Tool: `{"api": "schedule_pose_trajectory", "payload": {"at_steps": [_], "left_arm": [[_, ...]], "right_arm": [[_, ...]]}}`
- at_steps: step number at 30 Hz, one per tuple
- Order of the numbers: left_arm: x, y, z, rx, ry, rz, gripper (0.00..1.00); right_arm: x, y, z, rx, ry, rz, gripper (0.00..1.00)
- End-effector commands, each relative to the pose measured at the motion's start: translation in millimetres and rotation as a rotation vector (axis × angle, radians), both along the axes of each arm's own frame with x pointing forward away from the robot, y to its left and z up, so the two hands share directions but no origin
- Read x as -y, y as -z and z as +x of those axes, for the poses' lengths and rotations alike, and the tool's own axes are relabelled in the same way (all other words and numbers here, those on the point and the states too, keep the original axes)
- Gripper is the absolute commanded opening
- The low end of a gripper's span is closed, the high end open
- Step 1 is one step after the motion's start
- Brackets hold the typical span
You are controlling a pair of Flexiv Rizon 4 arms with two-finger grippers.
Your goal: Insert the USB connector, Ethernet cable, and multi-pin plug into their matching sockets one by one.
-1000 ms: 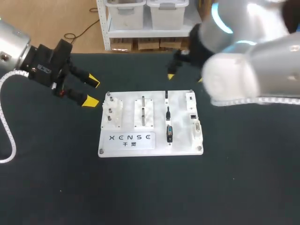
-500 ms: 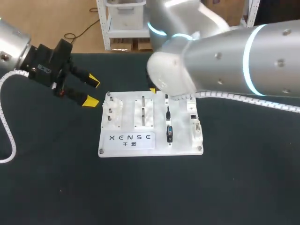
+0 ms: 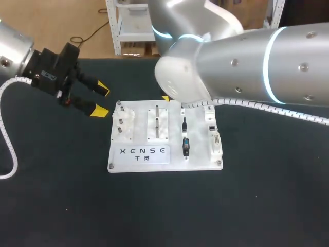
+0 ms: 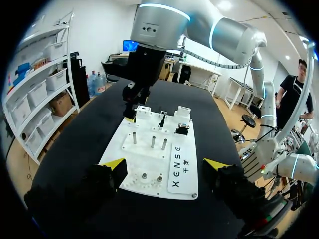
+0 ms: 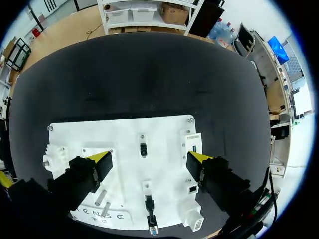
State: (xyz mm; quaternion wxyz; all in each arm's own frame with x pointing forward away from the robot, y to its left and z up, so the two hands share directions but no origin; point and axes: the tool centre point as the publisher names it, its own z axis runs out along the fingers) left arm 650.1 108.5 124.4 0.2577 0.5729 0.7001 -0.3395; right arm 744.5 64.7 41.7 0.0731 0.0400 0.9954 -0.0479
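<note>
In the head view, the right arm [image 3: 247, 62] fills the upper right of the frame and covers the rear edge of the board [image 3: 200, 160]. Of the right gripper [image 5: 149, 158], only one yellow tip [image 3: 165, 98] shows there, at upper centre. The left arm [image 3: 13, 49] is cut off by the left edge. The sockets [image 3: 213, 133] at the board's right side are small but can be told apart. In the right wrist view, a finger body covers part of the board's print [image 5: 112, 215].
</note>
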Motion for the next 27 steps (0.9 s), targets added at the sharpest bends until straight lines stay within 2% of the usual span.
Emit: {"api": "schedule_pose_trajectory", "payload": {"at_steps": [1,3,9,17,19,20,21,22,27], "left_arm": [[-0.7,0.5,-0.4,0.003,0.000,-0.003,1.00],[-0.7,0.5,-0.4,0.003,0.000,-0.003,1.00],[-0.7,0.5,-0.4,0.003,0.000,-0.003,1.00],[-0.7,0.5,-0.4,0.003,0.000,-0.003,1.00],[-0.7,0.5,-0.4,0.003,0.000,-0.003,1.00],[-0.7,0.5,-0.4,0.003,0.000,-0.003,1.00],[-0.7,0.5,-0.4,0.003,0.000,-0.003,1.00],[-0.7,0.5,-0.4,0.003,0.000,-0.003,1.00],[-0.7,0.5,-0.4,0.003,0.000,-0.003,1.00]], "right_arm": [[2.9,-0.7,-5.3,0.012,0.000,0.004,1.00],[2.9,-0.7,-5.3,0.012,0.000,0.004,1.00],[9.3,2.7,2.7,-0.045,0.053,0.044,1.00],[8.4,8.5,1.5,-0.046,0.019,0.044,1.00],[7.3,9.3,0.7,-0.050,0.012,0.043,0.85],[6.8,10.3,0.6,-0.051,0.009,0.041,0.85],[6.3,11.0,0.5,-0.048,0.002,0.040,0.74],[5.6,12.0,0.5,-0.049,0.000,0.039,0.69],[4.3,16.3,1.2,-0.049,-0.010,0.046,0.58]]}}
